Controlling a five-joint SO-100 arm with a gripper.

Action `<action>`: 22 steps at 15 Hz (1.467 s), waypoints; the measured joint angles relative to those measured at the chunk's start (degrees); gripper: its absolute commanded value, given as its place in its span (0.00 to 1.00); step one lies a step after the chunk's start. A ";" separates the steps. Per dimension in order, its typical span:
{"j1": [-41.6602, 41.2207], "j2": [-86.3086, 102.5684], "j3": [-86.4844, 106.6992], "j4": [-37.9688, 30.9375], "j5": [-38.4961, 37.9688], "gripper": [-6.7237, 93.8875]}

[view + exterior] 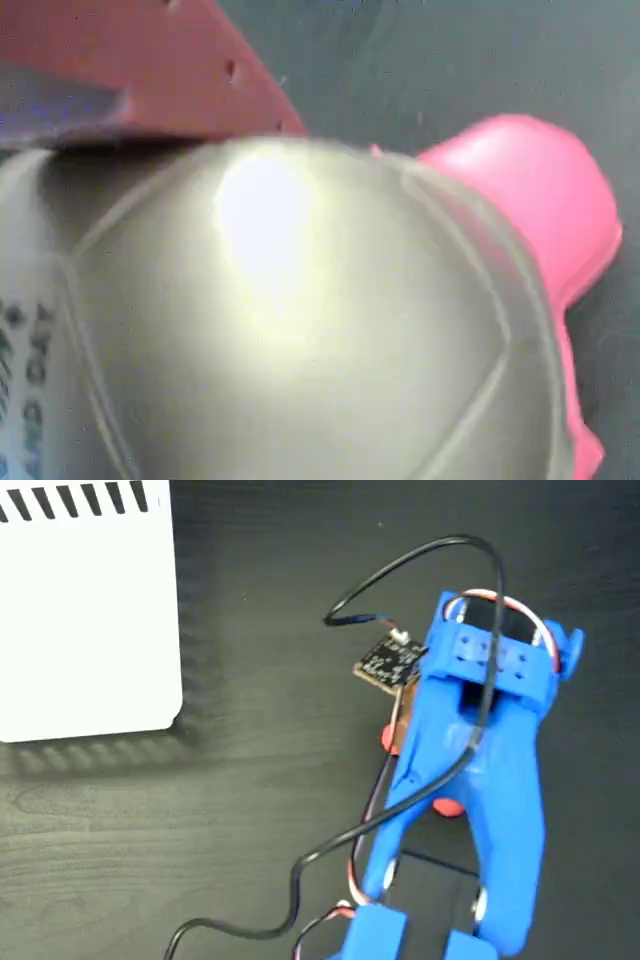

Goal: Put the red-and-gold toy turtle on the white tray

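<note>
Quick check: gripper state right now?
Gripper: cannot be told; the blue arm hides its fingers, right over the red-and-gold toy turtle, grasp unconfirmed.

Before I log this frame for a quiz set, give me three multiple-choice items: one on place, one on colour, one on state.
1. In the fixed view, where is the white tray?
A. upper left
B. lower right
C. under the arm

2. What colour is the arm?
A. black
B. blue
C. yellow

3. Where is the red-and-gold toy turtle now?
A. on the tray
B. on the dark table, beneath the arm
C. lifted over the tray

Answers: 1 A, the tray fills the upper left corner. 2 B, its plastic is bright blue. 3 B, red bits peek out beside the arm, far from the tray.
</note>
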 measured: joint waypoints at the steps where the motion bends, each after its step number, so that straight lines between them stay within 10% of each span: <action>1: 0.00 0.00 -0.18 0.00 -0.09 0.10; 14: -2.81 10.28 -30.41 24.61 -4.39 0.07; 22: -42.10 9.76 -34.72 12.74 -20.92 0.07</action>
